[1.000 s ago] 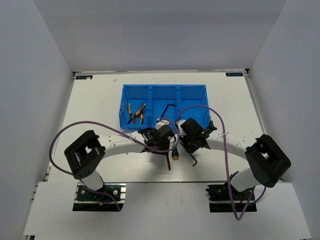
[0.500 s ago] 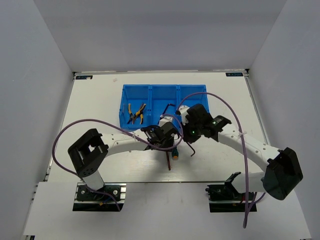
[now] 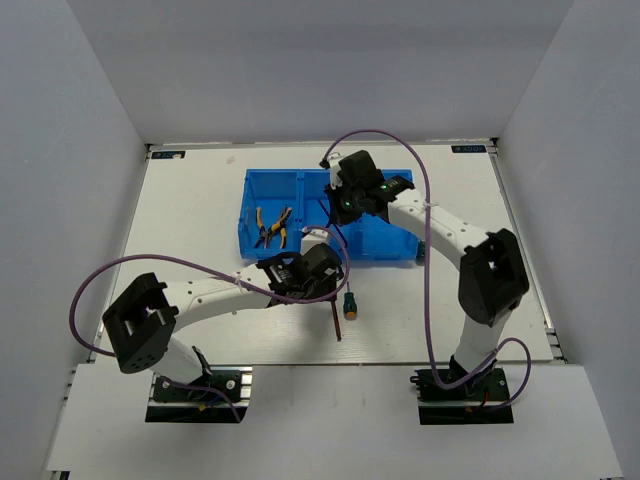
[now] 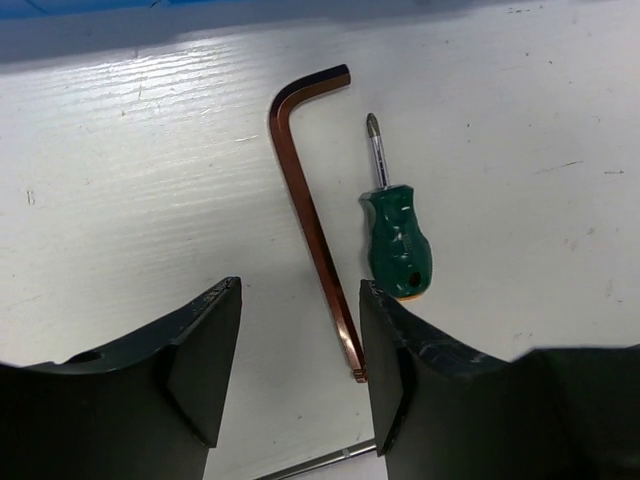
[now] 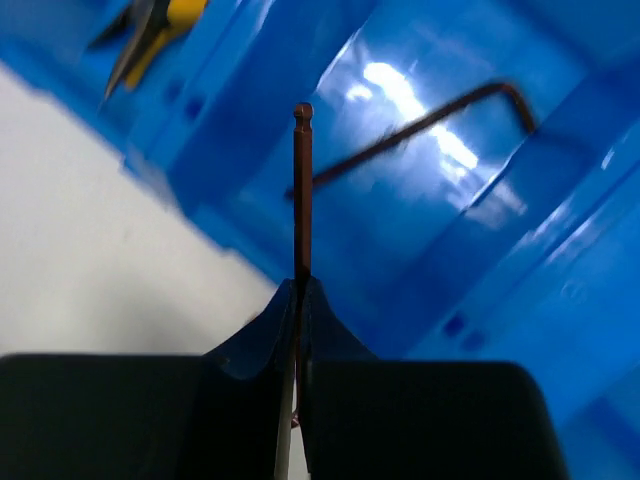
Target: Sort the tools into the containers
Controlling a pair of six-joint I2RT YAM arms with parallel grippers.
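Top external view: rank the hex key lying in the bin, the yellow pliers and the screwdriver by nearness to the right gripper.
1. Hex key: in the blue bin's middle compartment, by the right gripper.
2. Yellow-handled pliers: left compartment.
3. Green-handled screwdriver: on the table, in front of the bin.

- On the table (image 3: pixel 200 200), far-left corner, at 10 o'clock in the top view: one small dark label (image 3: pixel 166 154). Light print shows on it, too small to read.
- On the table, far-right corner, at 2 o'clock in the same view: one small bluish label (image 3: pixel 468 149). Its print is likewise too small to read.
- Both wrist views: no text, brand, number or sign can be read.
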